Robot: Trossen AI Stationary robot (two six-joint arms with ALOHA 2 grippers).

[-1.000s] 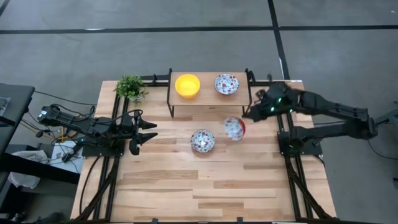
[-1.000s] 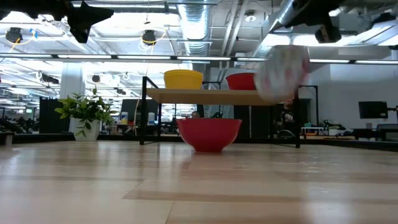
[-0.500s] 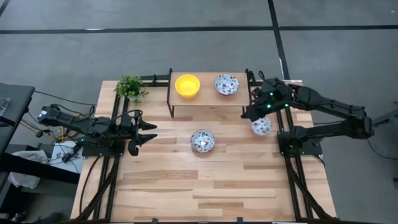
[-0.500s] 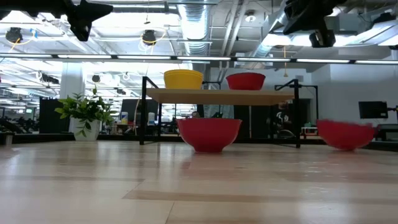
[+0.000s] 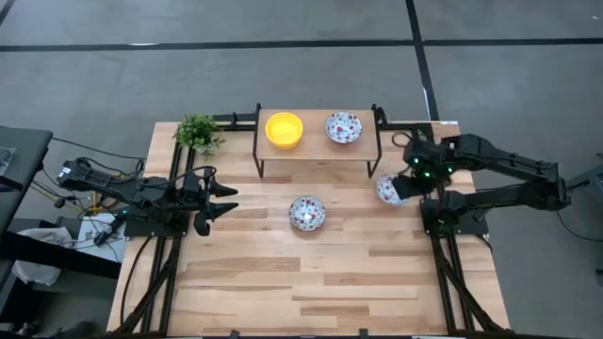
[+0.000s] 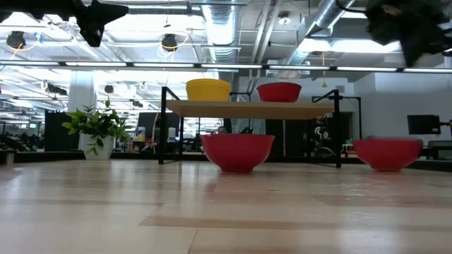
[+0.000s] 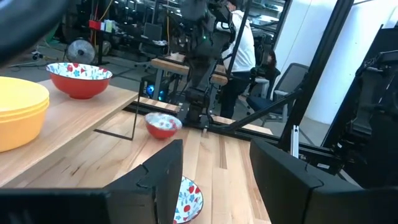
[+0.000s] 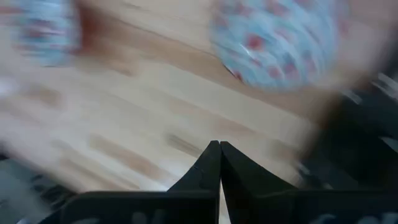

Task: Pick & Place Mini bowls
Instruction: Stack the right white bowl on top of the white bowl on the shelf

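Observation:
A wooden shelf (image 5: 316, 149) at the far side carries stacked yellow mini bowls (image 5: 284, 130) and one floral mini bowl (image 5: 343, 127). A second floral bowl (image 5: 307, 213) stands upright mid-table on its base. A third floral bowl (image 5: 387, 189) stands on its base near the right edge, red outside in the low view (image 6: 387, 153). My right gripper (image 5: 405, 183) is shut (image 8: 219, 146) and hovers above that third bowl, high over it in the low view (image 6: 409, 28). My left gripper (image 5: 221, 198) waits open at the left edge, above the table (image 7: 214, 180).
A small green plant (image 5: 198, 133) stands at the far left corner. The shelf's black frame posts (image 5: 377, 141) rise close to my right arm. Bare wood (image 5: 311, 282) spreads across the near half of the table. A person (image 7: 239, 37) shows beyond the table in the left wrist view.
A second ago the third floral bowl was in the air, tipped, just below my right gripper. It has fallen, landed upright and settled near the table's right edge. My right gripper has drawn back toward the right edge, over that bowl.

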